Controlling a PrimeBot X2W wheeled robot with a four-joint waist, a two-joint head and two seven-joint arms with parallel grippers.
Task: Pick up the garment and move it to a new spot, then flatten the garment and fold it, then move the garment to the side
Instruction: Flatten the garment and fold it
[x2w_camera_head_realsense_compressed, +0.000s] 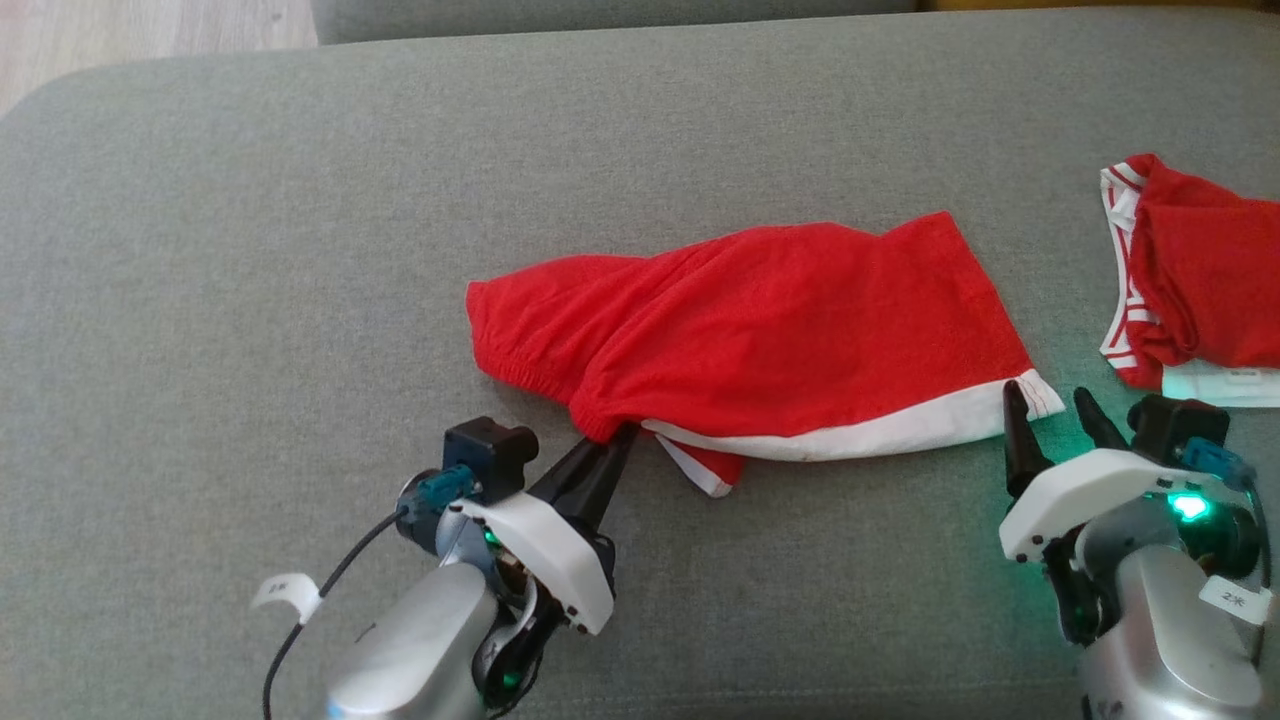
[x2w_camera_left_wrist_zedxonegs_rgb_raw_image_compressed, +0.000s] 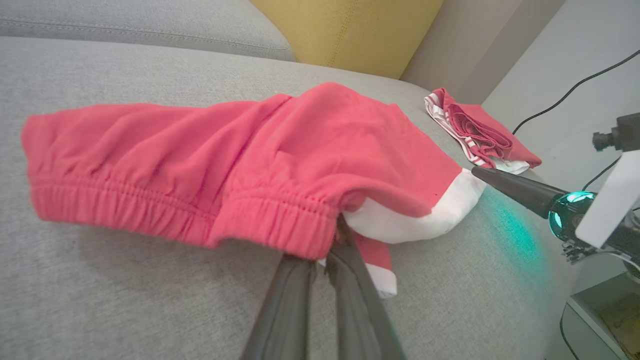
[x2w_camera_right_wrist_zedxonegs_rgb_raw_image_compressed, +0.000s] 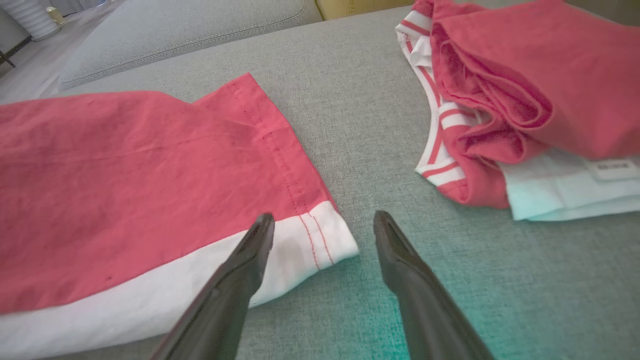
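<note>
Nearest the robot, the left gripper (x2w_camera_head_realsense_compressed: 620, 436) was clenched on the garment (x2w_camera_head_realsense_compressed: 780, 330), its two dark fingers pressed together and pinching the gathered elastic edge at the cloth's near left side. At the lower right, the right gripper (x2w_camera_head_realsense_compressed: 1047, 392) stood released, its fingers spread wide. In the right wrist view one finger lay over the white corner of the garment and the other over bare cushion, with nothing held between them; whether the finger touched the cloth could not be told. A green glow from that gripper's light fell on the cushion beside it. The garment lay across the middle of the grey sofa cushion (x2w_camera_head_realsense_compressed: 250, 250), stretched roughly from left to right between the two grippers. It was a red pair of shorts with a broad white band along its near edge, a ruched elastic waistband at its left end and a straight stitched hem at its right end. It was rumpled rather than flat, bulging upward in soft folds, and a small red flap with white trim poked out beneath it just beside the left gripper. Farther right, apart from it, lay a second garment (x2w_camera_head_realsense_compressed: 1210, 280), red with white stripes, bunched up. Beyond the cushion, wooden floor (x2w_camera_head_realsense_compressed: 120, 40) showed at the far left.
</note>
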